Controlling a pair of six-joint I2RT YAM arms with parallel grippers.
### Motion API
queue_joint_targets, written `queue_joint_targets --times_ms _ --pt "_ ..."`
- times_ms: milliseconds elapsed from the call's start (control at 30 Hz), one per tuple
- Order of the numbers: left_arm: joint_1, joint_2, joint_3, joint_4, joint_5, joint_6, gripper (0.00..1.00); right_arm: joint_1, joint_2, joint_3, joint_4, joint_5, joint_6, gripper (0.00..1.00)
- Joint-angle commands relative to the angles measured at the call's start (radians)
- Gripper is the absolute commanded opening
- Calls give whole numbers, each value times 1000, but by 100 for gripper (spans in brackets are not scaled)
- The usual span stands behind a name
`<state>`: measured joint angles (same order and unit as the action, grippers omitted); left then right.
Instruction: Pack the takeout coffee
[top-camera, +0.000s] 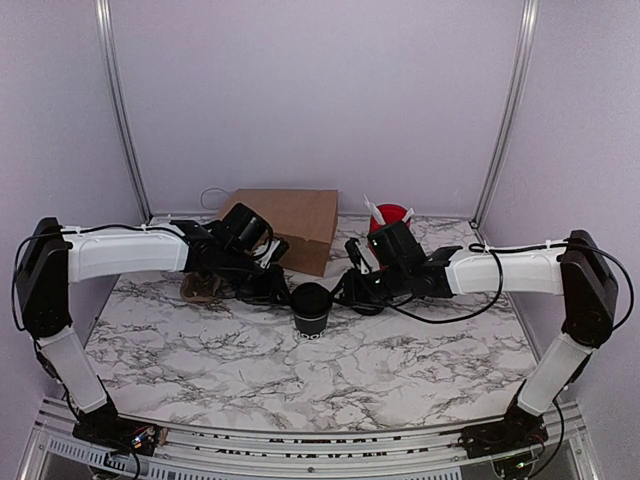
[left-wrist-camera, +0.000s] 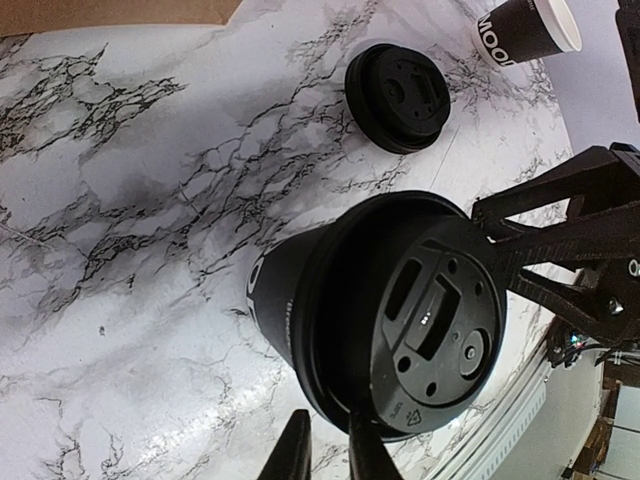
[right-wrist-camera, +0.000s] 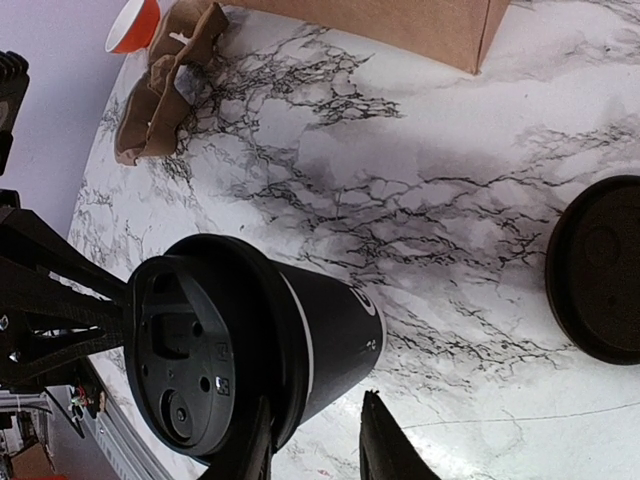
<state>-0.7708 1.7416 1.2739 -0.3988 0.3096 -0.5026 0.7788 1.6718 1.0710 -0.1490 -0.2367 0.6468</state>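
We see the takeout coffee cup upright near the middle of the marble tabletop, with a black lid pressed on top and white lettering low on its side. Both arms reach in from opposite sides and crowd it closely.

The left claw sits at the lid's rim with its fingers nearly together and only a slim gap between them. We cannot tell whether it is pinching the rim. The right claw has its fingers somewhat apart, with bare tabletop showing between them and one finger against the lid's edge. We see nothing clamped in it.

Behind the cup, toward the back wall, is a brown paper bag, and the two wrists lie to either side of the cup. A red cup with white sticks stands just beside the bag's right end. Crumpled brown cardboard lies under the left arm. The left wrist view shows a loose black lid flat on the marble, well apart from the capped cup. Beyond that lid stands a second black cup with a white rim
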Motion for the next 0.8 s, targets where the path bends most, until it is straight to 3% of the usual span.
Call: queue_joint_targets --times_ms 0,767 --pt "5 45 -54 -19 -32 21 12 10 17 6 -12 9 -7 29" --pt "4 74 -222 84 -32 -12 6 93 79 -178 1 54 28 21"
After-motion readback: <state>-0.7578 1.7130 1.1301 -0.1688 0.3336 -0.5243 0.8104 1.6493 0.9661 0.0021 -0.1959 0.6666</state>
